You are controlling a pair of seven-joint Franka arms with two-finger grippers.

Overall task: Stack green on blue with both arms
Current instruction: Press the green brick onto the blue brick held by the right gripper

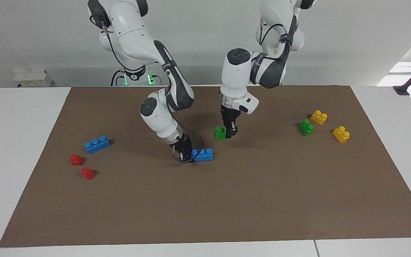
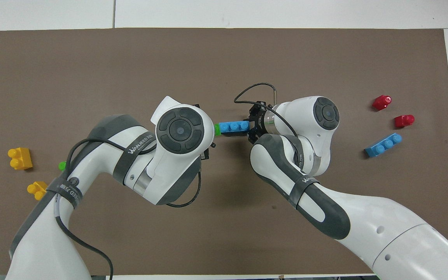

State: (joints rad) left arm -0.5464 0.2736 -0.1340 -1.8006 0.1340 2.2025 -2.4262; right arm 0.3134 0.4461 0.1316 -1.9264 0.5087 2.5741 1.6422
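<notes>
Facing view. Right gripper [image 1: 185, 154] low at the worktop [image 1: 227, 200], fingers clamped on the end of the blue brick [image 1: 203, 155] that points toward the right arm's end; the brick sits level at or just off the brown mat. Left gripper [image 1: 229, 132] up in the air, fingers pinched on the green brick [image 1: 220, 133], which hangs at about 1 o'clock from the blue one, apart from it, studs up. Spare bricks: second blue [image 1: 97, 144] and two red [image 1: 76, 159] toward the right arm's end; second green [image 1: 305, 127] and two yellow [image 1: 319, 117] toward the left arm's end.

Overhead view. The left arm's wrist covers most of the green brick [image 2: 217, 129]; only a sliver shows at 9 o'clock of the blue brick [image 2: 234, 128], seemingly touching its free end. That contact is likely only apparent, given the height gap in the facing view.

Judgement: carry in hand, stack not yet made. To do it well, bring green squarely over the free studs, keep it level and aligned with blue's long axis, then press straight down while the right gripper holds blue firm. Risk: tilt or offset jams the studs.
</notes>
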